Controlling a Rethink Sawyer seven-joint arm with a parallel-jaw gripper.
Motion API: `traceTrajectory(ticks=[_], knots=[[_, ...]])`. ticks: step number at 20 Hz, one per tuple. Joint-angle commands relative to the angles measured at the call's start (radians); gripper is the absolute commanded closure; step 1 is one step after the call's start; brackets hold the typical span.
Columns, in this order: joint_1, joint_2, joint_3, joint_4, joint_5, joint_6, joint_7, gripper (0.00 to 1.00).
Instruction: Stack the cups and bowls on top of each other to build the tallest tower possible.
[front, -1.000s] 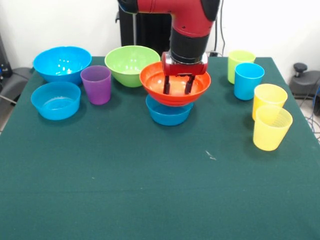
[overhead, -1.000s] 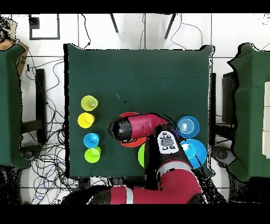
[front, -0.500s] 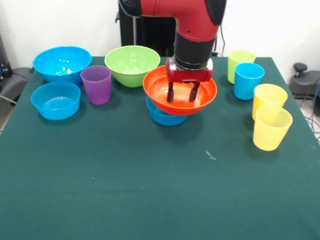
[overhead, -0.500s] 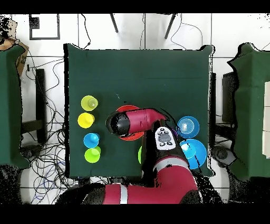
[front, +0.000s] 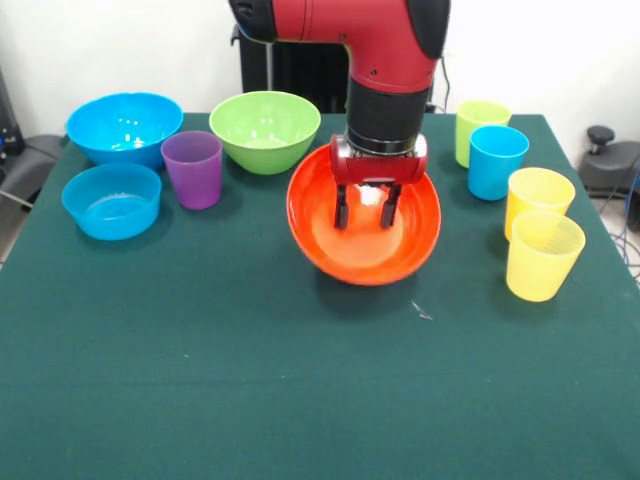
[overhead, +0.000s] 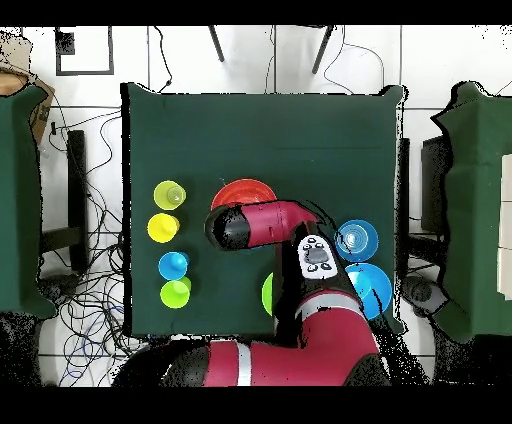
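My gripper (front: 364, 218) hangs inside the orange bowl (front: 365, 255), which is tipped steeply so its open face looks out across the green table (front: 300, 400). Its lower edge seems clear of the cloth, with a shadow beneath. I am not clamped on it: both my fingers show inside it, spread apart

Taking the orange bowl as centre: the lime green bowl (front: 264, 128) sits just behind it to one side, and the purple cup (front: 193, 168) stands beyond that. The blue cup (front: 497, 160) and the two yellow cups (front: 540, 200) stand well off on the other side. No small blue bowl shows under it; if one is there, the orange one covers it

I judge this bowl light, stiff and glossy, so slippery. Its thin rim is the only real purchase, pinched across the wall. Held at one edge it will swing and tilt
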Motion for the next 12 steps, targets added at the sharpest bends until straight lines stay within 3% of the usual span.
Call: traceTrajectory(ticks=[1, 12], knots=[[-0.057, 0.136, 0.101, 0.039, -0.136, -0.051, -0.094, 0.00], [-0.055, 0.148, 0.098, 0.021, -0.144, -0.010, -0.061, 0.00]])
